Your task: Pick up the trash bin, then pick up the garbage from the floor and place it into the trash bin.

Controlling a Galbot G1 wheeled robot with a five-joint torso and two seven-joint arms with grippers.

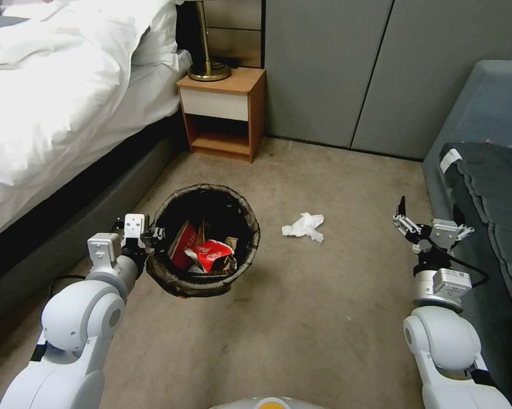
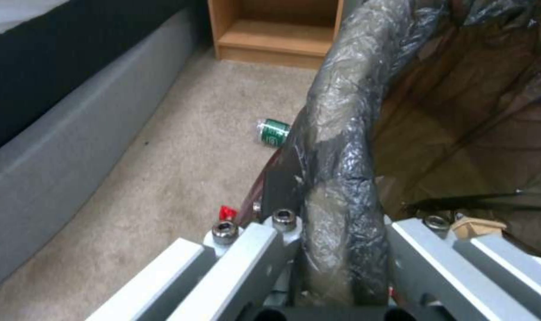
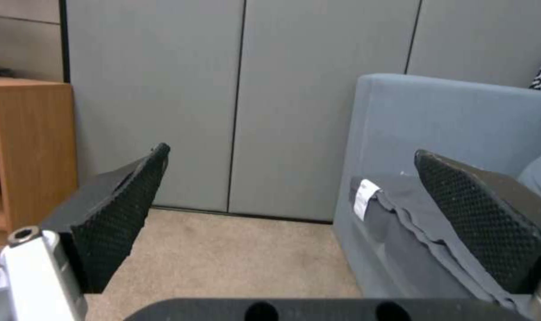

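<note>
Item, bin in hand: my left pincer [image 1: 151,233] pinches the trash bin [image 1: 204,241] rim, wrappers inside, bin off the floor [image 1: 301,318]; right pincer [image 1: 412,227] spread, idle; white tissue [image 1: 304,226] lies right of the bin, likely my next pickup.

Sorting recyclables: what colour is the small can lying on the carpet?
Green, seen best in the left wrist view: small can.

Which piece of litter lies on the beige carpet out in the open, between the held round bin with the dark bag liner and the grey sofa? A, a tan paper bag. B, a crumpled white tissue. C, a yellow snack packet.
B: the crumpled white tissue lies on the carpet between the bin and the sofa.
</note>
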